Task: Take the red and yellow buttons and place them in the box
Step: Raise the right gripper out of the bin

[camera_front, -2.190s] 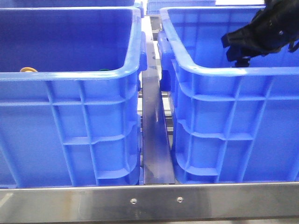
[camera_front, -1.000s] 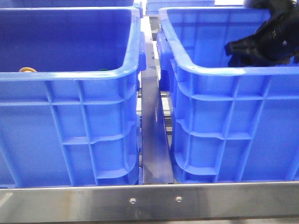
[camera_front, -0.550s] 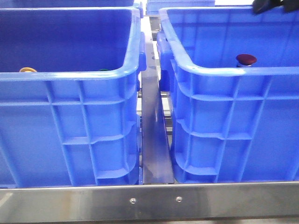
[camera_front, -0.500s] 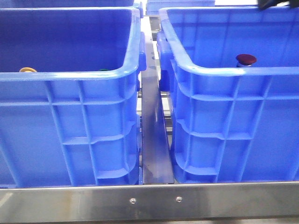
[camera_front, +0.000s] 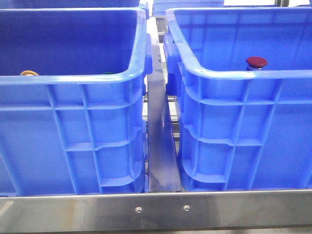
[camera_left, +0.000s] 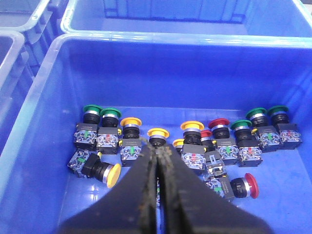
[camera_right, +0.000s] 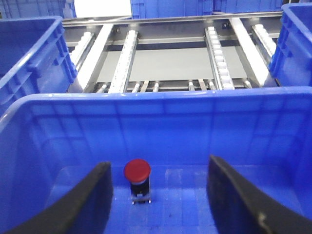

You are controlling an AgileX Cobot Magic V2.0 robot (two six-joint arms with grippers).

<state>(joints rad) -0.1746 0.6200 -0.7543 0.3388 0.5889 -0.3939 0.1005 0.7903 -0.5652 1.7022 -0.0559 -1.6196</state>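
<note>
Two deep blue plastic crates with ribbed outer walls and thick rolled rims stand side by side on a metal frame, a steel rail [camera_front: 161,146] between them. The right-hand box [camera_front: 243,131] holds a single red button [camera_front: 256,62], upright on its floor, its dark red domed cap just topping the near rim in the front view; in the right wrist view the same button [camera_right: 137,171] stands at about 11 o'clock from the midpoint of the right gripper [camera_right: 161,200], whose dark fingers are spread wide with nothing between them. The left-hand crate [camera_front: 73,131] holds the loose stock: a crowd of mushroom-head push buttons on short metallic bodies, with green caps [camera_left: 91,109] toward both ends of the row, yellow ones [camera_left: 131,122] and red ones [camera_left: 219,123] between, some upright, some tipped on their sides. The left gripper [camera_left: 158,161] hangs above this heap with its fingers pressed together, gripping nothing; a yellow button [camera_left: 158,133] sits just past their tips at 12 o'clock. Beyond the right-hand box lie steel roller tracks [camera_right: 219,56].
</note>
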